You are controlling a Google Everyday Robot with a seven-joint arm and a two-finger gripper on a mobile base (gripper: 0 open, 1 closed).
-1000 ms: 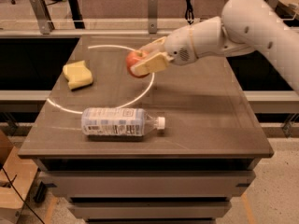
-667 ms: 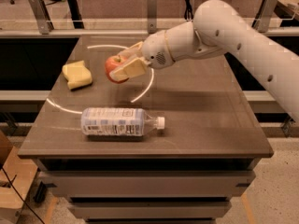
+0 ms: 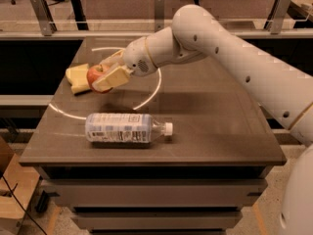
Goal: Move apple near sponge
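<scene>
The red-orange apple (image 3: 96, 76) is between the yellowish pads of my gripper (image 3: 105, 71), which is opening at the table's left side. The pale yellow sponge (image 3: 76, 76) lies on the table just left of the apple, partly hidden behind it and the gripper. I cannot tell whether the apple rests on the table or hangs just above it. My white arm (image 3: 205, 38) reaches in from the right.
A clear plastic bottle (image 3: 128, 128) with a white cap lies on its side near the front of the brown table (image 3: 215, 131). A white curved line (image 3: 152, 92) is drawn on the tabletop. The table's left edge is close to the sponge.
My gripper has carried the apple leftward and slightly down, from the table's middle back to right beside the sponge. The bottle and sponge have not moved.
</scene>
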